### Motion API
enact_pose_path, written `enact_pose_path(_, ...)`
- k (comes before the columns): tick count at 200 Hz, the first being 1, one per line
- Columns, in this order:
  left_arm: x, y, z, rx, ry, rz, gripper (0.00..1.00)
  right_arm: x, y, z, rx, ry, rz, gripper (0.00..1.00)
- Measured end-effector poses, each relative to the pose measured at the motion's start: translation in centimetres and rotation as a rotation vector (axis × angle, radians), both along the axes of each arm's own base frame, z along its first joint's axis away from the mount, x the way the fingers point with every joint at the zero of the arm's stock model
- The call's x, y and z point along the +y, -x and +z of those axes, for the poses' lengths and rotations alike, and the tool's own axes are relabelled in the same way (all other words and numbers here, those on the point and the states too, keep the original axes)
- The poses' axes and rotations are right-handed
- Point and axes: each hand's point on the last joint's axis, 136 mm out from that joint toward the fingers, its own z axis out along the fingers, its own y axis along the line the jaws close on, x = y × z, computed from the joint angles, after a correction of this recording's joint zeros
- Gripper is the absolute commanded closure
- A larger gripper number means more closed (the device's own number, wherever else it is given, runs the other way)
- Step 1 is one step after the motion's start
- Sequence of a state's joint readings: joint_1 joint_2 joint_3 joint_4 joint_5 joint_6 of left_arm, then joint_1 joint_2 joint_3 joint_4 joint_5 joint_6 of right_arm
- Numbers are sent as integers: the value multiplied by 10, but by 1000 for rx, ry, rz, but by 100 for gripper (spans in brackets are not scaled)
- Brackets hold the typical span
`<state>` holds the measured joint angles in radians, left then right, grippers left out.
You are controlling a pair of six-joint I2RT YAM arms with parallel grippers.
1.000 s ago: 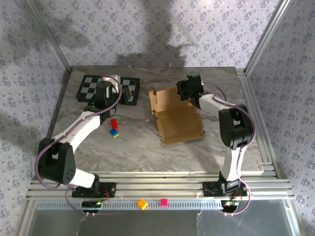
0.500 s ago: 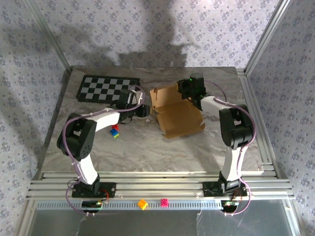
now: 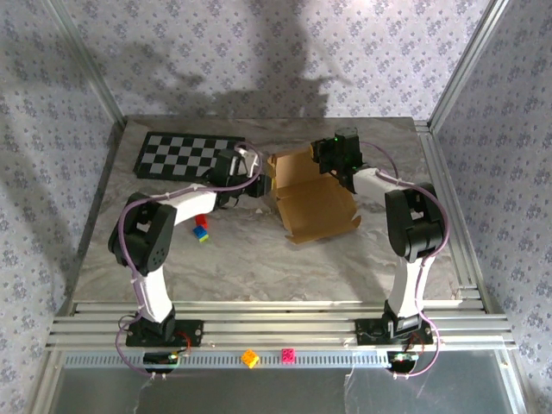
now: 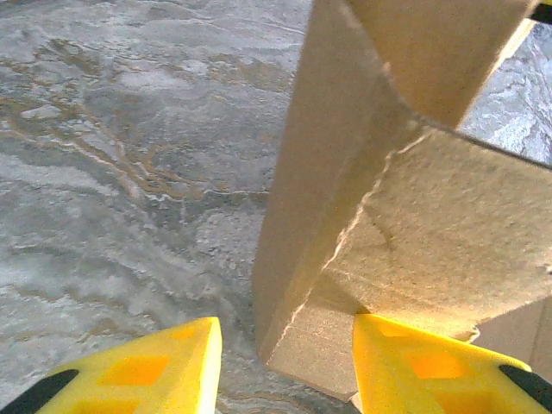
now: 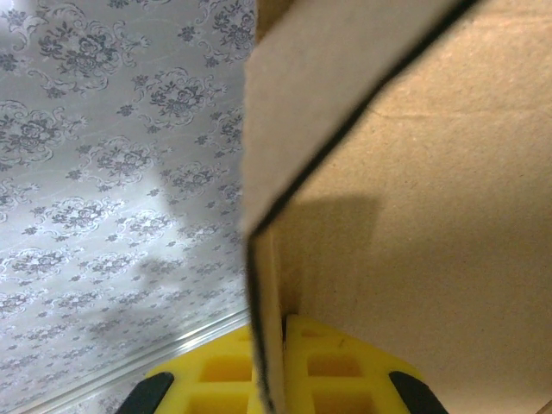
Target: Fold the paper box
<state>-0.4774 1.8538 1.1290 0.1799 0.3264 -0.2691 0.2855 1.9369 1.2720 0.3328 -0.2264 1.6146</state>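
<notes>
Noted: left gripper has swung from mat to paper box, jaws apart astride its left wall; right gripper clamps the rear flap, so folding that wall looks next.

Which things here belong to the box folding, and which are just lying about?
Job: box.
Lying about: checkerboard mat; red block; blue-green block; orange block; pink block.

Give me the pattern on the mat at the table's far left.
The mat is a black-and-white checkerboard; the top view shows it best.
</notes>
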Motion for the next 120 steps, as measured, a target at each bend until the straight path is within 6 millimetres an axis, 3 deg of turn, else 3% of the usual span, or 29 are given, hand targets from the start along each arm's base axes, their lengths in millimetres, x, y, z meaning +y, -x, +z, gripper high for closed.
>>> enact_pose_path(39, -13, 0, 4, -12, 5, -21, 58, -1, 0, 0, 0, 0, -3, 100)
enact_pose_path(120, -25, -6, 11, -33, 5, -1, 46, -1, 0, 1, 5, -8, -7, 100)
